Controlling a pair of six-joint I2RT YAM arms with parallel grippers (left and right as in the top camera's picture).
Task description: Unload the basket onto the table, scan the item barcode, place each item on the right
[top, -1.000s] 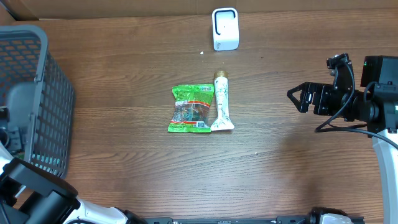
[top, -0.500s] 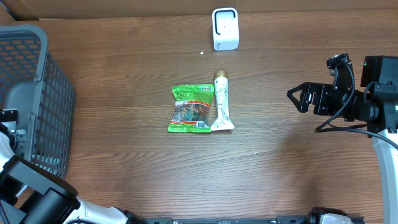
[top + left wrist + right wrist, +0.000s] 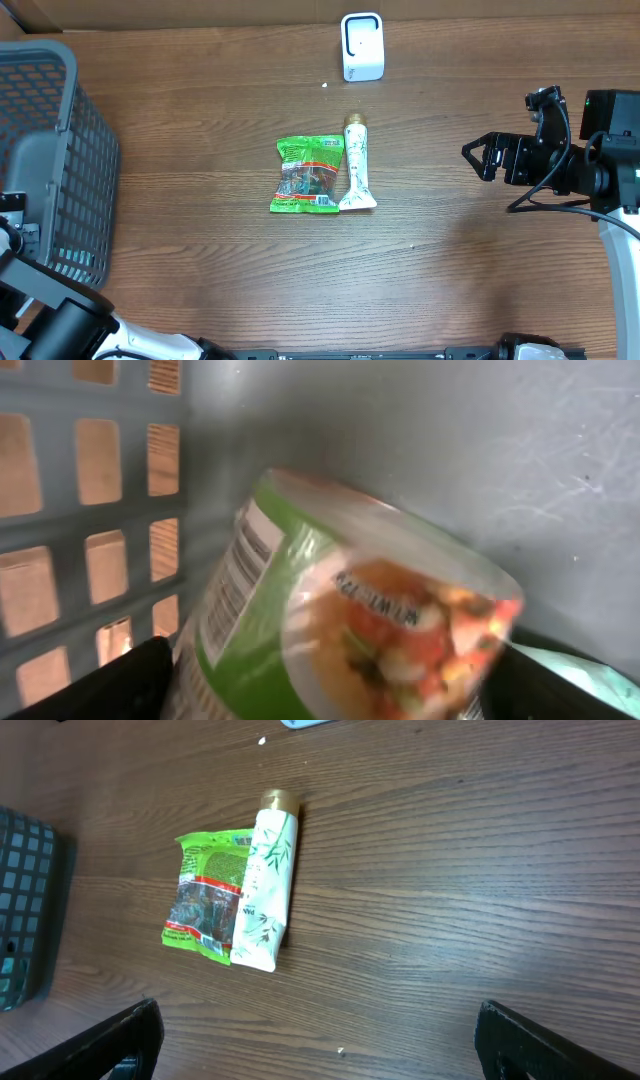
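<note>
Here, can [image 3: 340, 610] is found inside basket [image 3: 70, 110] at left, tilted, straddled by left gripper [image 3: 330, 685]; whether clamped cannot be told. Right gripper [image 3: 474, 158] is spread wide, empty, well right of it. Left arm is judged nearer.

There is one table [image 3: 200, 290], and on it one grey basket [image 3: 60, 120]. In the basket lies one can [image 3: 330, 590] (a scrap of something teal shows beside it, too little of it to name or count). Out on the wood there are four things, one of each kind: one green packet [image 3: 308, 175], one white tube [image 3: 356, 165], one white scanner [image 3: 362, 46] and one tiny white speck [image 3: 325, 85]. There are two grippers, the left gripper [image 3: 325, 660] and the right gripper [image 3: 318, 1015], each with two fingers.
</note>
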